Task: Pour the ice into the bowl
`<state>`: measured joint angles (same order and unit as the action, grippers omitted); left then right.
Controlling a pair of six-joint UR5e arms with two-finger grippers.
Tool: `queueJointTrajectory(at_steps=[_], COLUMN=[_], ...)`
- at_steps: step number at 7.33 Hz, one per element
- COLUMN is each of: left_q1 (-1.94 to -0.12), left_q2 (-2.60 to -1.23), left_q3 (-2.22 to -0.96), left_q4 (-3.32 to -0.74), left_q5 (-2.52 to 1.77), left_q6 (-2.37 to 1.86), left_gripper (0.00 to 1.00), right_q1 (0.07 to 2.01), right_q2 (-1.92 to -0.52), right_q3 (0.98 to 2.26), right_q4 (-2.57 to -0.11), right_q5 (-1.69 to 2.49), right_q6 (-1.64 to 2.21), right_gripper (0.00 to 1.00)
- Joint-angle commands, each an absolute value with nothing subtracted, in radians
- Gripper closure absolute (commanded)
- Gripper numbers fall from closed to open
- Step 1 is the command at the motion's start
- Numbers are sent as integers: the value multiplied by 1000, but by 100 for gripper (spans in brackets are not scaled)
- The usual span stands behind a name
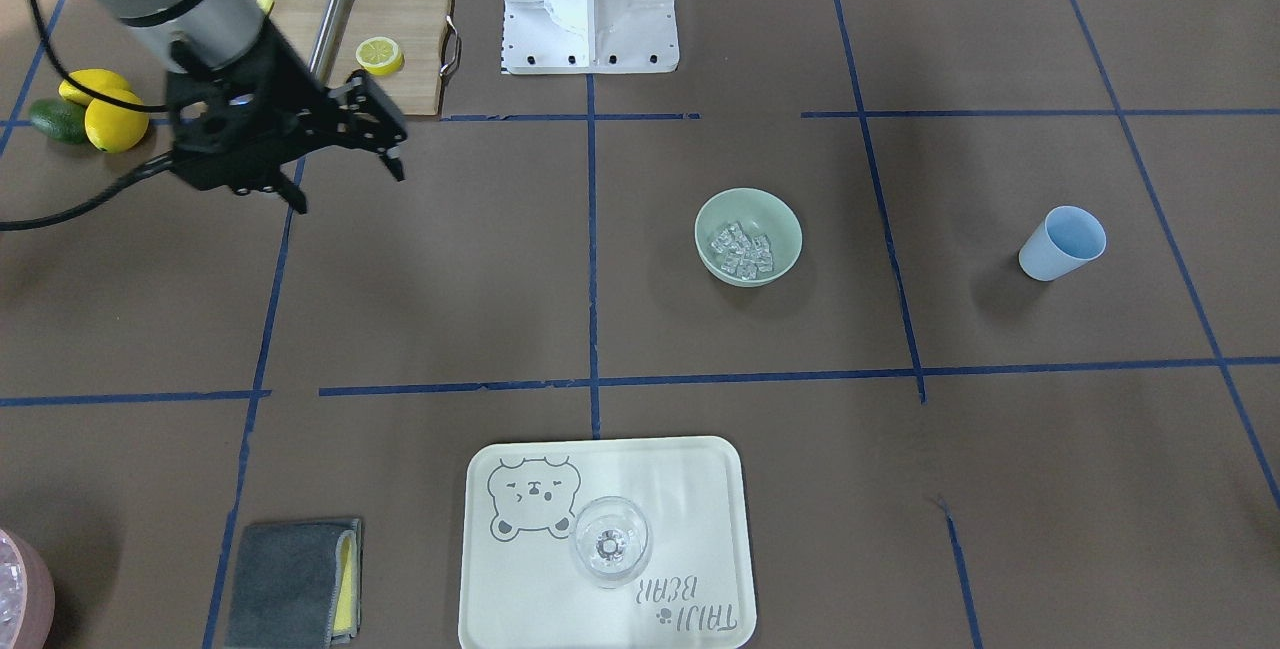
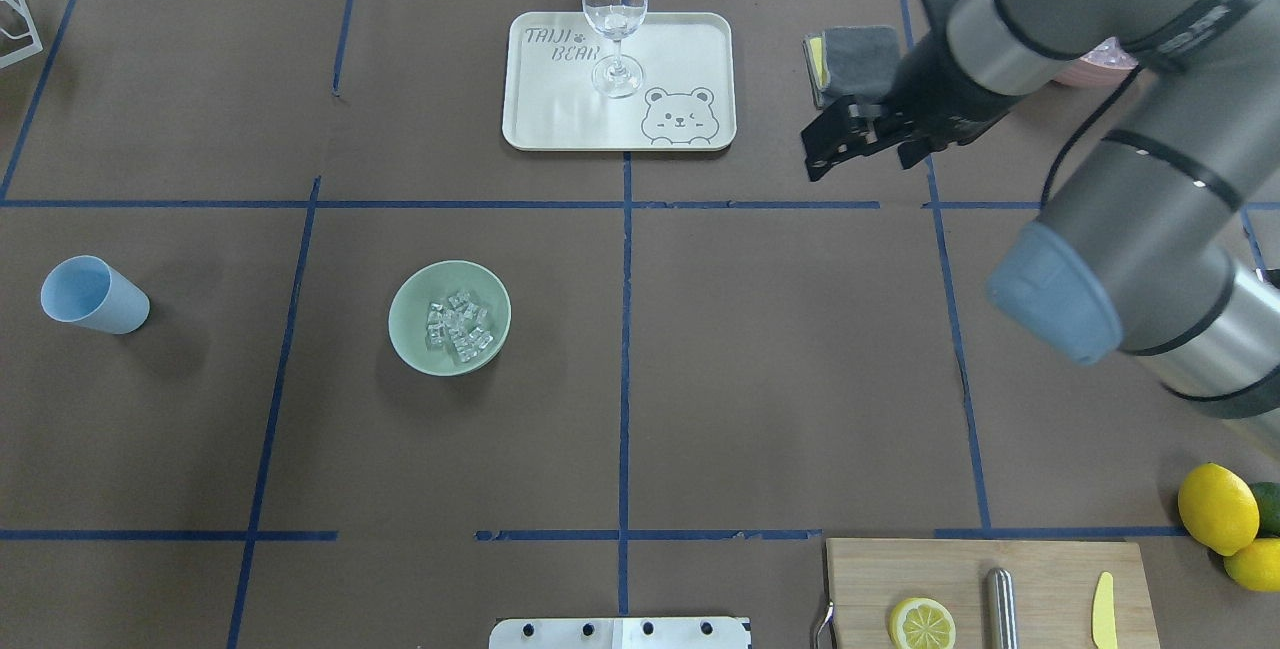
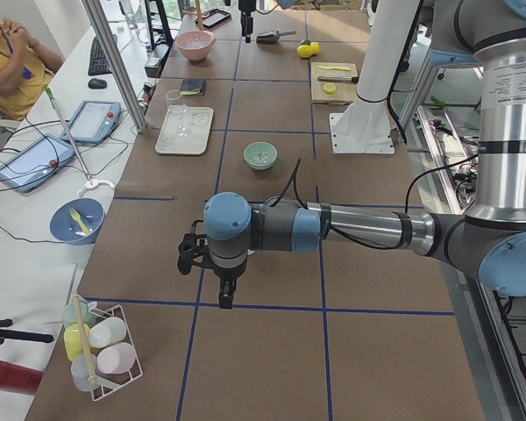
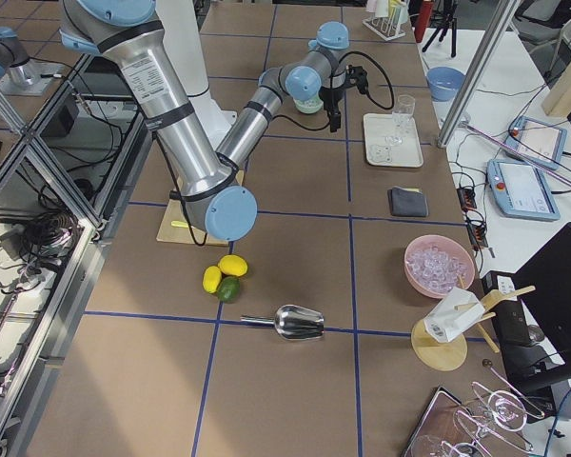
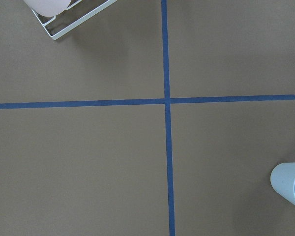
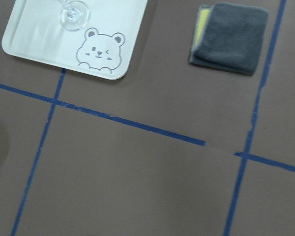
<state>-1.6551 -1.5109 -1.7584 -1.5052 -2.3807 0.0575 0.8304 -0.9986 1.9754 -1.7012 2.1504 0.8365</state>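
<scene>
The pale mint-green bowl [image 1: 790, 229] stands right of the table's middle in the front-facing view and holds the ice [image 1: 740, 251], a heap of clear cubes. Both also show in the overhead view, bowl [image 2: 405, 314] and ice [image 2: 458, 326]. The blue cup [image 1: 1062, 243] stands empty and alone to the bowl's side, and shows at the edge of the left wrist view [image 5: 290, 189]. My right gripper [image 1: 350, 184] is open and empty, high above the table near the cutting board; it also shows overhead [image 2: 862, 161]. My left gripper [image 3: 212, 272] shows only in the side views; it is empty, but I cannot tell whether it is open or closed.
A white bear tray [image 1: 690, 489] carries a wine glass [image 1: 610, 541]. A grey cloth [image 1: 295, 584] lies beside it. A cutting board [image 1: 400, 19] with a lemon slice, lemons [image 1: 105, 114], a pink bowl of ice [image 4: 440, 265], a metal scoop [image 4: 295, 322] and a cup rack [image 3: 101, 346] sit around the edges.
</scene>
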Motion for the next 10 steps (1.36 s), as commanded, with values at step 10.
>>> queueJointTrajectory(at_steps=[10], left_q1=[-1651], left_q2=[-1528], left_q3=[-1747], left_q4=[-1611], left_q5=[-2381], left_q6=[61], left_gripper=[0], right_q1=[434], right_q2=[-459], right_q3=[1135], right_q4=[-1370], right_q5=[1822], right_q6=[1256], right_gripper=[16])
